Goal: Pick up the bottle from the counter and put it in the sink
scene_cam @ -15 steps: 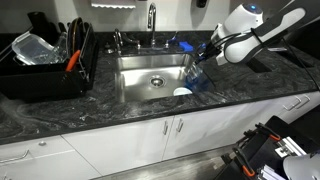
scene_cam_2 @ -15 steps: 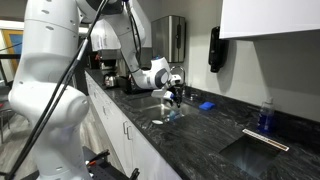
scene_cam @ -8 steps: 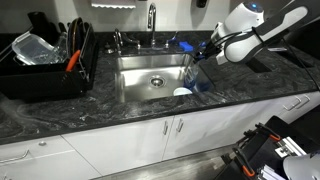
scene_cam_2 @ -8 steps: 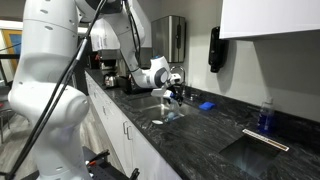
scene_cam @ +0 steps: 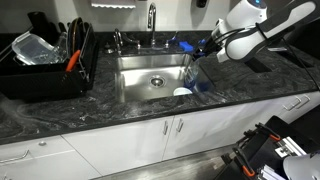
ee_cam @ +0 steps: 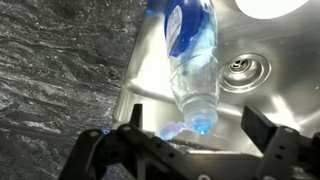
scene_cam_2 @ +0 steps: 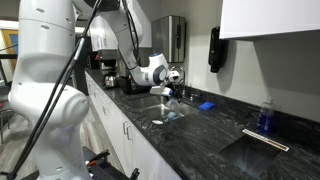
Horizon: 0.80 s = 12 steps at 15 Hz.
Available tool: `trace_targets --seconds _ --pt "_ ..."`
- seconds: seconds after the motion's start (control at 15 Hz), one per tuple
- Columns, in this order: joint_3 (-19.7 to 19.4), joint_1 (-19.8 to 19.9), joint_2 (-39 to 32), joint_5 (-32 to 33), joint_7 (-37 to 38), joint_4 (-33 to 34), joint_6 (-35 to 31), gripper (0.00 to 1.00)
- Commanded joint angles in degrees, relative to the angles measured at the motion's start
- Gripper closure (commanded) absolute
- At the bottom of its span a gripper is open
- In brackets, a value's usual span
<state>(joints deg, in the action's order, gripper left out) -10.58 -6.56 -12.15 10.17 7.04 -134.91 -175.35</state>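
The gripper (ee_cam: 197, 125) is wide open and holds nothing. Its two fingers (ee_cam: 136, 118) stand far apart, one on each side, and neither seems to touch the bottle (ee_cam: 192, 70). In the wrist view the bottle lies just under the gripper, in the gap between the fingers, and points away from it. The end nearest the gripper glows blue, and the blue label is at the far end.

The bottle is in the sink (ee_cam: 280, 110). It lies tilted along the steel wall next to the counter (ee_cam: 60, 70), and it probably stays there because the wall props it up. The drain (ee_cam: 246, 68) is a little to the right of it.

In an exterior view the gripper (scene_cam: 208, 50) hangs over the right side of the sink (scene_cam: 140, 85), close above the bottle (scene_cam: 196, 74). That low spot makes sense, since it gives the bottle only a short way to drop. A white round thing (scene_cam: 181, 92) sits just beside the bottle in the sink. The job looks almost done.
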Motion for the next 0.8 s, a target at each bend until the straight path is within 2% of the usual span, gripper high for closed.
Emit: trace_targets --seconds 0.0,0.13,0.27,0.73 --pt "7.36 4.97 6.32 -6.41 -7.22 -4.34 3.46 0.0" --pt "9.2 5.99 9.58 -10.92 -10.76 -4.77 6.63 0.0" --pt "8.42 5.62 12.61 -12.54 -13.07 -4.4 10.57 0.0" --pt "6.97 7.7 22.83 -8.74 -12.76 -1.36 28.85 0.0"
